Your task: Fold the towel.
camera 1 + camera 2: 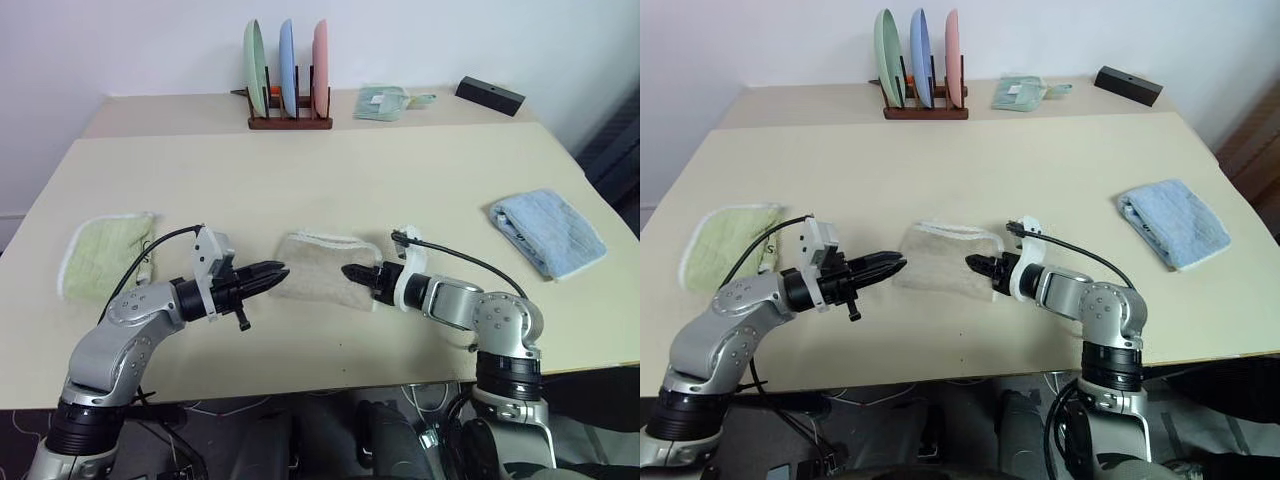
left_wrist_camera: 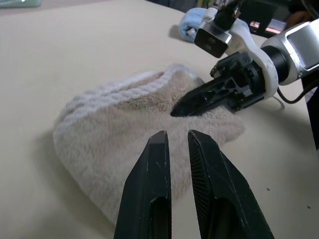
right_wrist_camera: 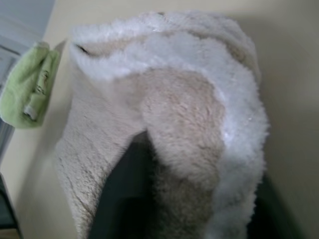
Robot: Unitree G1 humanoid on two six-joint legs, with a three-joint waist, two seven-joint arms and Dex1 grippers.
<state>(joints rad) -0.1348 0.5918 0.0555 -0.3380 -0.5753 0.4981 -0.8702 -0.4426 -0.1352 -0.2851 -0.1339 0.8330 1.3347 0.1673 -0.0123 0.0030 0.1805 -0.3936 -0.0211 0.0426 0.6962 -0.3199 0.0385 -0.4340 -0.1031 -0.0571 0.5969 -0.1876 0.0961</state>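
While both arms reach inward over the front of the desk (image 1: 400, 150), their tools face each other across the towel (image 1: 315, 270). Left tool (image 1: 278, 272): held about level, pointing toward the right; its two black fingers (image 2: 149, 184) stand nearly pressed together with a narrow gap between them, holding nothing, with the tips at the towel's left edge. Right tool (image 1: 348, 272): angled slightly downward and pointing toward the left, its fingers closing on the right part of the towel; in the right wrist view beige pile bunches around them, so the tool is pinching the towel. Towel: a folded beige bundle with white piped edging, lying at the centre front of the desk between the two tools. Light green towel (image 1: 105, 252): flat near the left edge. Light blue towel (image 1: 548, 232): folded, near the right edge, well apart from the arms. Rear of desk, against a white wall: a wooden rack (image 1: 290, 122) holding three plates on edge, green (image 1: 254, 55), blue (image 1: 288, 58) and pink (image 1: 321, 58); beside it a small pale green packet (image 1: 385, 102) and a black box (image 1: 490, 95).
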